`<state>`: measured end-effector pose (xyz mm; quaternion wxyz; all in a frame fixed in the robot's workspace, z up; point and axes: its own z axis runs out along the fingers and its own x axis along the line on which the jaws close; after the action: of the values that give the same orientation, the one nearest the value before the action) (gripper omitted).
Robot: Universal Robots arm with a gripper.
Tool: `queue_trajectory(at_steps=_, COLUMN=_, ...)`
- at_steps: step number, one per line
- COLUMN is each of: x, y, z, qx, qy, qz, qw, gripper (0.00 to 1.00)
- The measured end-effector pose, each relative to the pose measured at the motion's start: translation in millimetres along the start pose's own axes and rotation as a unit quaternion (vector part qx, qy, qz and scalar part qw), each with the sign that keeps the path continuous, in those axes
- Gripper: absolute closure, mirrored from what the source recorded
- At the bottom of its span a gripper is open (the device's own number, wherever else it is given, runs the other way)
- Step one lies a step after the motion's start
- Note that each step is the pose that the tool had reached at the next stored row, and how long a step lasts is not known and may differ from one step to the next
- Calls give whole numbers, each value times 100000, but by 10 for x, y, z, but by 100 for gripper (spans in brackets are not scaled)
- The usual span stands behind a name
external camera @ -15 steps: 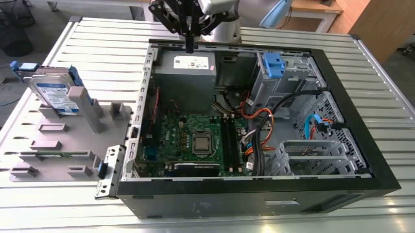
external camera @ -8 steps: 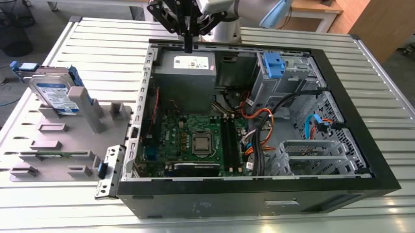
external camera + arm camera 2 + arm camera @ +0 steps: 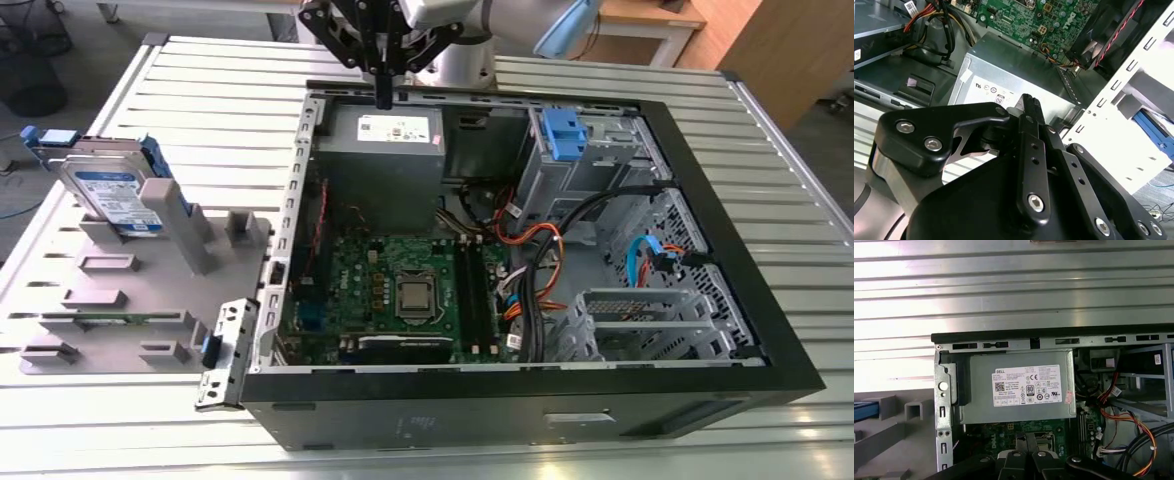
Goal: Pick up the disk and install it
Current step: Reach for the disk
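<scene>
Far on the exterior view's left, the disk [image 3: 114,195] stands tilted in a grey rack [image 3: 134,290] on the worktop [image 3: 214,100], well apart from the pincer [image 3: 384,98]. That pincer hangs empty with fingers [image 3: 1029,150] pressed together, just above the grey power box [image 3: 380,135] inside the open computer case [image 3: 534,410]. Further right sits a blue latch [image 3: 563,135].

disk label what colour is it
Blue and white, on the silver disk; it shows best in the exterior view.

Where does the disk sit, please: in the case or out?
Out: the disk stands on edge in the grey holder beside the computer case.
</scene>
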<state>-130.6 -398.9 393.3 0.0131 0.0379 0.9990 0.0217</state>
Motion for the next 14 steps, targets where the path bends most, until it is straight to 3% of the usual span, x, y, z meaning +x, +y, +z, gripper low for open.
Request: queue_trajectory(at_steps=14, x=98, y=-7, z=-3, qx=2, qy=2, qz=2, qw=100000, gripper=89)
